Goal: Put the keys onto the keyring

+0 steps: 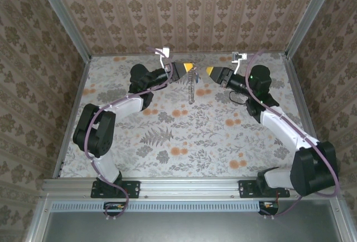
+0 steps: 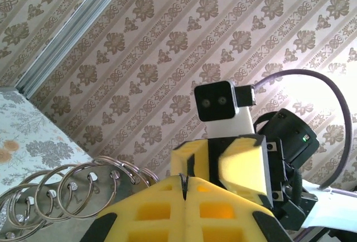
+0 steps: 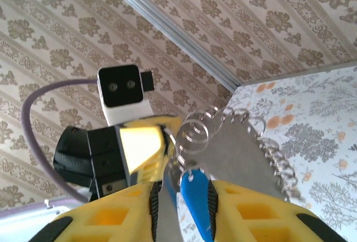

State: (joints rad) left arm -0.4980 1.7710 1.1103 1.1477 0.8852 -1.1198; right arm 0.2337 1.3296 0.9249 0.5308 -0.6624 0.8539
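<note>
Right wrist view: right end effector (image 3: pixel 178 193) reaches open around the keys (image 3: pixel 194 204) mid-air on the keyring (image 3: pixel 195 130), which dangles from the pressed-together left end effector (image 2: pixel 184 183); gripping likely demands slow, steady alignment.

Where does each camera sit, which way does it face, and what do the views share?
Top external: above and behind the bases, looking down on the floral table; both arms, left hand, right hand.
Left wrist: looks along its own yellow fingers at the right hand, wall behind.
Right wrist: looks along its fingers, keys between them, at the left hand.
Shared: the keyring in all three.
</note>
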